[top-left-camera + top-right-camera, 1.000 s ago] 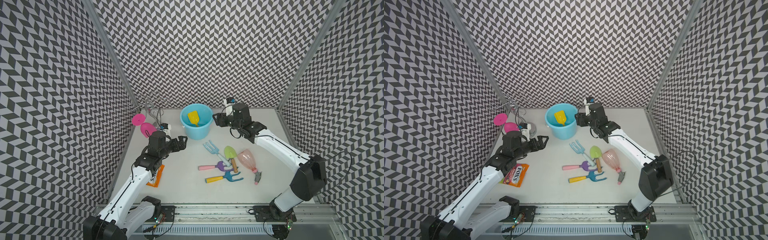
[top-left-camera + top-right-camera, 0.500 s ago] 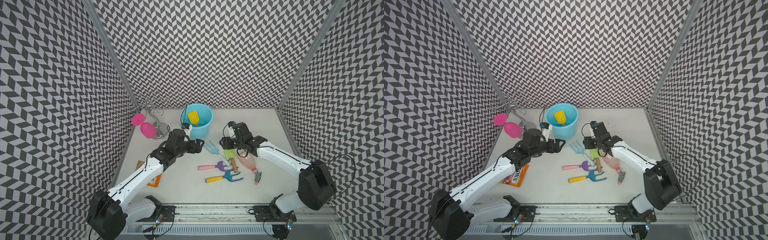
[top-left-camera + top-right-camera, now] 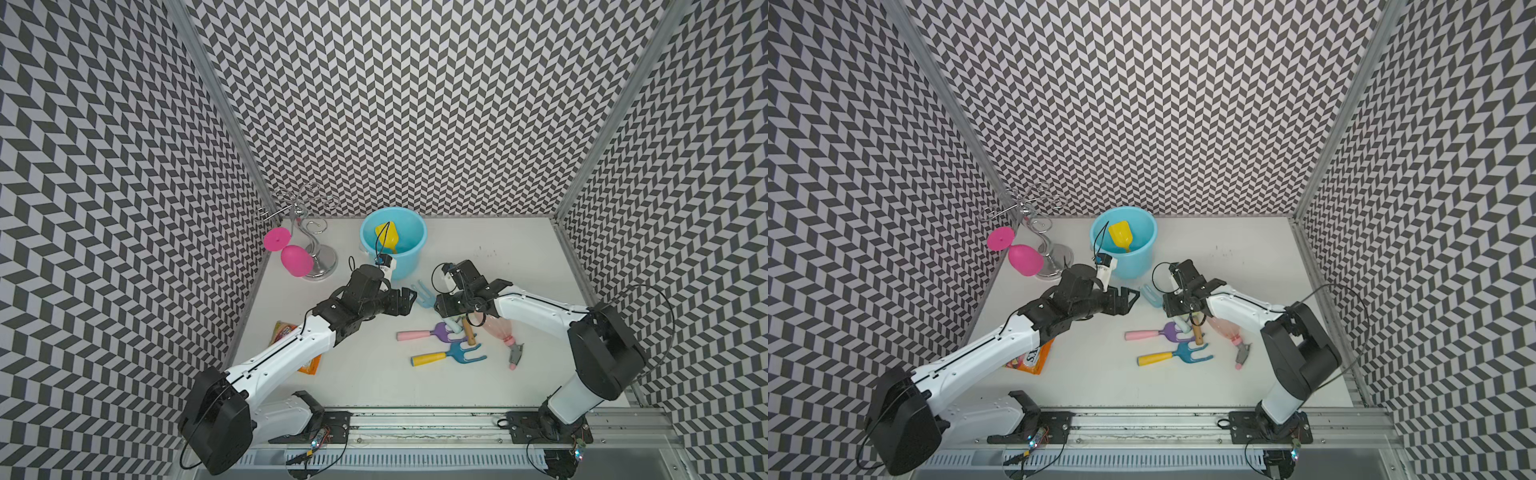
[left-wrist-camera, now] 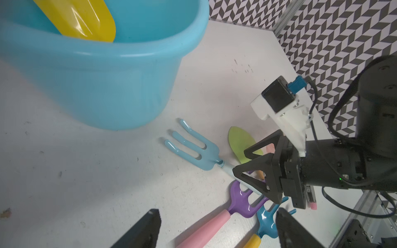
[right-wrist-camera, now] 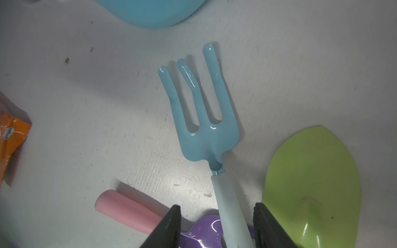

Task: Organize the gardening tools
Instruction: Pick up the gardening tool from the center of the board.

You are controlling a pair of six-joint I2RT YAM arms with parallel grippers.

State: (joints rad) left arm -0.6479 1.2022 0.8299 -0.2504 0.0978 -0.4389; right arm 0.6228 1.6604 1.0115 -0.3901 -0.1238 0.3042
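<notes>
The pale-blue fork (image 5: 206,133) lies on the table by the blue bucket (image 3: 405,266), which holds the yellow scoop (image 3: 386,237). My right gripper (image 5: 217,212) straddles the fork's handle (image 5: 227,206), open, with a gap on each side. My left gripper (image 4: 217,211) hovers open just left of the fork's tines (image 3: 422,293), holding nothing. Beside it lie the purple fork (image 3: 440,332), the blue fork (image 3: 457,355), the green trowel (image 5: 311,182) and the pink spray bottle (image 3: 496,328). The right arm partly hides the trowel and the bottle in both top views.
A magenta wine glass (image 3: 296,259) hangs on a wire stand (image 3: 309,232) at the back left. An orange snack packet (image 3: 309,365) lies under my left forearm. Patterned walls close off three sides of the table.
My left arm swung right from near the wine glass to the tools. My right arm came down from beside the bucket onto the pale-blue fork, and its jaws narrowed round the handle.
</notes>
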